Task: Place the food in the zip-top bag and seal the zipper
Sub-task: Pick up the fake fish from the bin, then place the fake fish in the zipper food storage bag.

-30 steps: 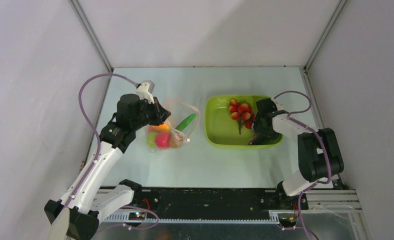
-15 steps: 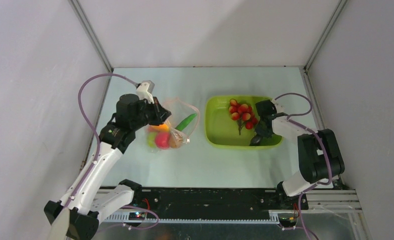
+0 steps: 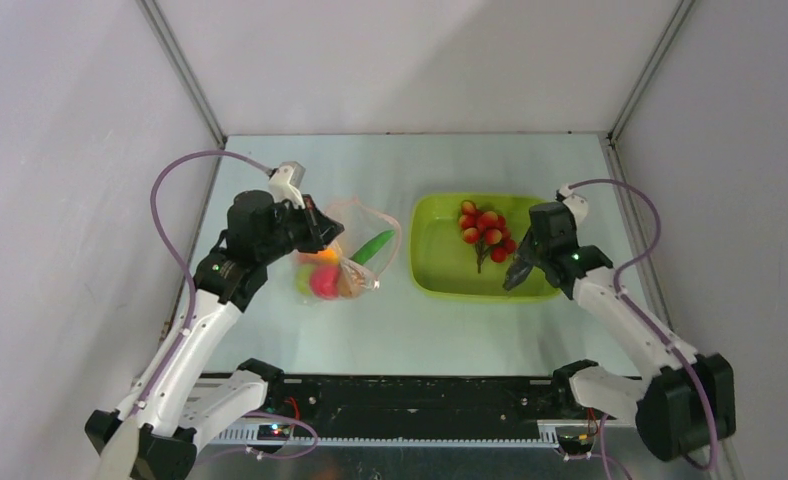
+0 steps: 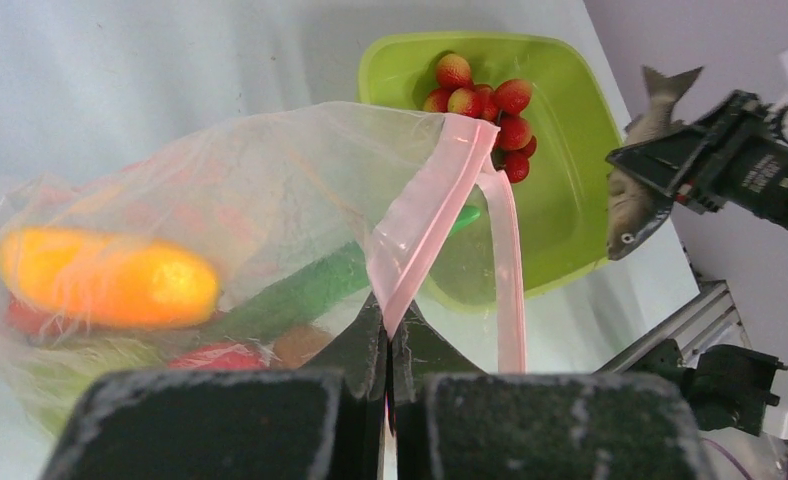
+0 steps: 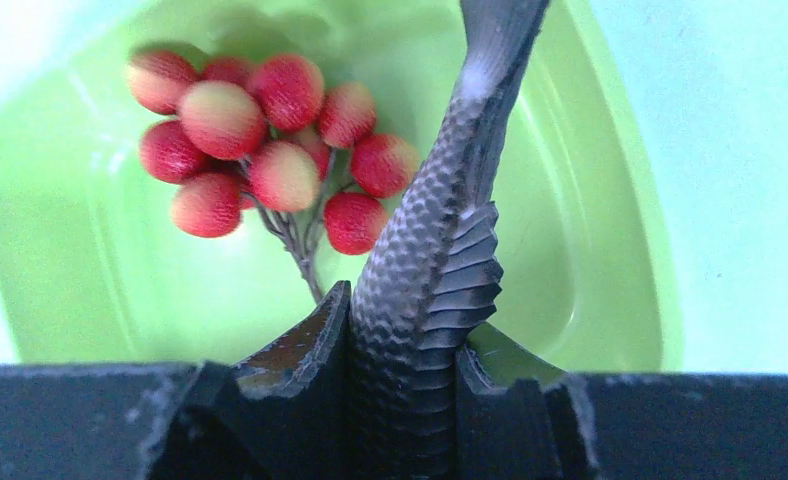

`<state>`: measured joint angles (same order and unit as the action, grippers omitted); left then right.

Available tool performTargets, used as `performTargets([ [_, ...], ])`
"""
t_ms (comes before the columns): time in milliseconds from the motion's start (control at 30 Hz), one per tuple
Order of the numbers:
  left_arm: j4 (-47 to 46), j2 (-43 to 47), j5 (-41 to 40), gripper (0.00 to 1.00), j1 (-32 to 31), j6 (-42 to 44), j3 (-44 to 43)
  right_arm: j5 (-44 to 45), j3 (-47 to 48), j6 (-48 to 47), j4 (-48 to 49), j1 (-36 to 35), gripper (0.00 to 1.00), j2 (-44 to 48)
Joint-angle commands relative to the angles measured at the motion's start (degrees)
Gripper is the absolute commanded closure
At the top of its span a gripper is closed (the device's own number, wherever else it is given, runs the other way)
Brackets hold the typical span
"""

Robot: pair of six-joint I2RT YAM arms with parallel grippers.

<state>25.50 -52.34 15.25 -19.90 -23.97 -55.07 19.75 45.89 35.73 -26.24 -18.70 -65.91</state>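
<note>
The zip-top bag (image 3: 342,252) lies left of centre, clear and crinkly, its mouth facing right. My left gripper (image 3: 328,232) is shut on the zipper (image 4: 435,215), pinching the pink strip and holding that edge up. Inside the bag I see an orange-yellow piece (image 4: 110,280), a long green pod (image 4: 300,295) and red and brown pieces. My right gripper (image 3: 519,270) is shut on a dark grey toy fish (image 5: 430,260), held by its body above the tub's near right corner, tail pointing away. A bunch of small red-pink round fruits (image 3: 482,228) lies in the tub.
The lime-green tub (image 3: 440,262) stands right of the bag, its left rim close to the bag's mouth. The grey enclosure walls close in the table on both sides and at the back. Black rails run along the near edge.
My right gripper has closed on the fish inside the tub and lifted it, and the right arm has risen and stretched out. The left gripper has kept its hold on the zipper.
</note>
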Motion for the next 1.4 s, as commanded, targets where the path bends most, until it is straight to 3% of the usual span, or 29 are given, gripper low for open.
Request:
performTargets([
  [0,-0.6,0.7,0.1,1.00,0.3,-2.2,-1.4,1.8,0.1,-3.1,0.8,-0.2,0.91,7.8],
  [167,0.7,-1.8,0.7,1.00,0.3,-4.7,-1.8,-4.1,0.1,-6.6,7.2,-3.2,0.91,15.1],
  [367,1.0,-4.4,2.9,1.00,0.3,-6.0,-1.9,-16.1,0.9,-13.2,19.9,-13.5,0.91,18.7],
  [433,0.8,-4.5,3.6,1.00,0.3,-6.3,-1.9,-16.6,1.3,-14.3,26.4,-19.8,0.92,18.4],
  [633,0.8,-2.5,3.5,1.00,0.4,-6.2,-1.9,-13.3,4.4,-17.3,45.3,-33.3,0.94,11.3],
  [867,0.6,-1.0,3.4,1.00,0.3,-6.3,-1.7,-5.4,10.5,-23.3,60.0,-41.9,0.93,-4.4],
  [967,0.2,-0.4,4.1,1.00,0.4,-6.6,-1.5,2.0,11.3,-26.4,70.5,-43.4,0.93,-9.9],
  [1367,-0.5,3.4,3.5,1.00,0.4,-8.8,-0.5,12.7,17.2,-33.1,87.1,-44.8,0.85,-29.0],
])
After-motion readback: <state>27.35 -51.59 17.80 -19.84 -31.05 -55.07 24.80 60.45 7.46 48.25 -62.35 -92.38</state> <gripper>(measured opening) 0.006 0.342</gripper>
